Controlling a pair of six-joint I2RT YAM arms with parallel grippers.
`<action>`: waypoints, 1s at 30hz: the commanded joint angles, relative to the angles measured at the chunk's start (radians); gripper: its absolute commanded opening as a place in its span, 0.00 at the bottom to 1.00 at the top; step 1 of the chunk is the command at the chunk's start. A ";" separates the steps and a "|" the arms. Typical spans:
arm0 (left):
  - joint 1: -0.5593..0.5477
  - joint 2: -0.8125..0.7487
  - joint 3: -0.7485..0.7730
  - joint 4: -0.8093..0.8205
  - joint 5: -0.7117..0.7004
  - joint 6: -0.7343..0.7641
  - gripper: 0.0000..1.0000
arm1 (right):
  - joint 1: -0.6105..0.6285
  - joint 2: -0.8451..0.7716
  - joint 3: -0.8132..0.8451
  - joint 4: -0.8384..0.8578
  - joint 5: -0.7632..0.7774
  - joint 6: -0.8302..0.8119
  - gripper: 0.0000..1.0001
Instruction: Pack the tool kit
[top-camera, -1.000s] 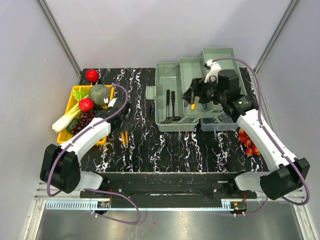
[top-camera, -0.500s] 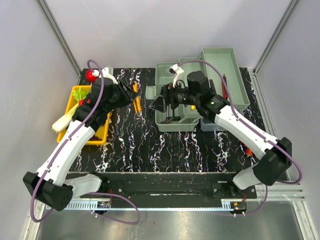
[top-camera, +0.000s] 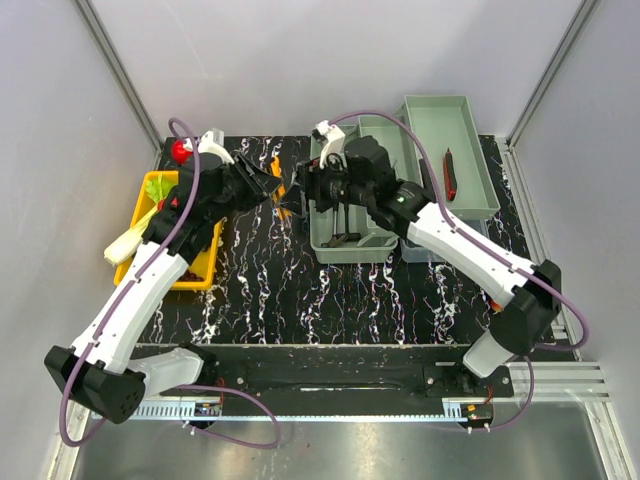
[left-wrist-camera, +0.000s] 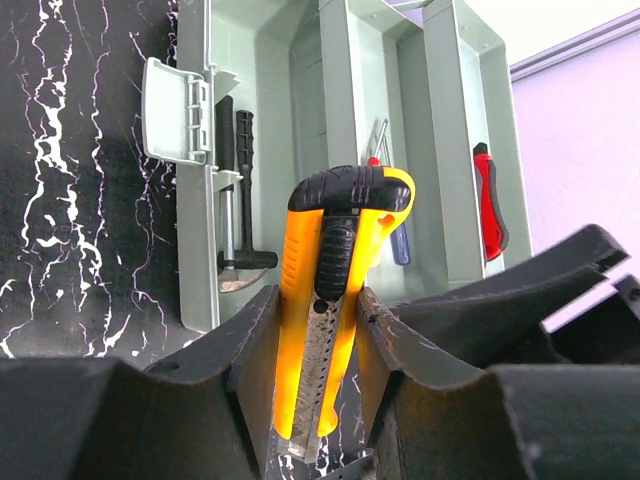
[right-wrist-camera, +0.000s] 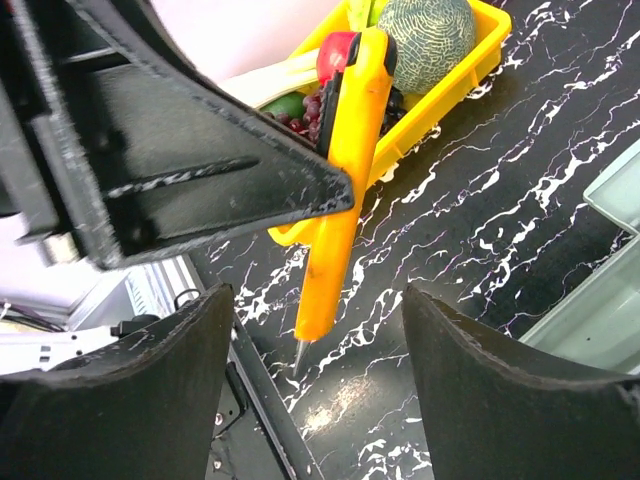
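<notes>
Left gripper (left-wrist-camera: 318, 312) clamps the yellow utility knife (left-wrist-camera: 340, 220) between its jaws.

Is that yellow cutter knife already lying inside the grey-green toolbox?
No, the left claw holds the yellow cutter knife clamped upright, outside the toolbox.

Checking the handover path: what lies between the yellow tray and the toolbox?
Top view: only bare marbled tabletop, with the left end effector holding a yellow utility knife above it.
</notes>
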 joint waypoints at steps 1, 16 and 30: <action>-0.005 -0.042 0.051 0.076 0.030 -0.027 0.00 | 0.038 0.057 0.087 -0.034 0.067 -0.007 0.71; -0.005 -0.064 0.050 0.067 0.051 0.016 0.62 | 0.060 0.048 0.087 -0.051 0.239 0.033 0.00; 0.031 -0.174 0.008 0.036 -0.089 0.162 0.99 | -0.154 -0.097 0.138 -0.315 0.563 -0.132 0.00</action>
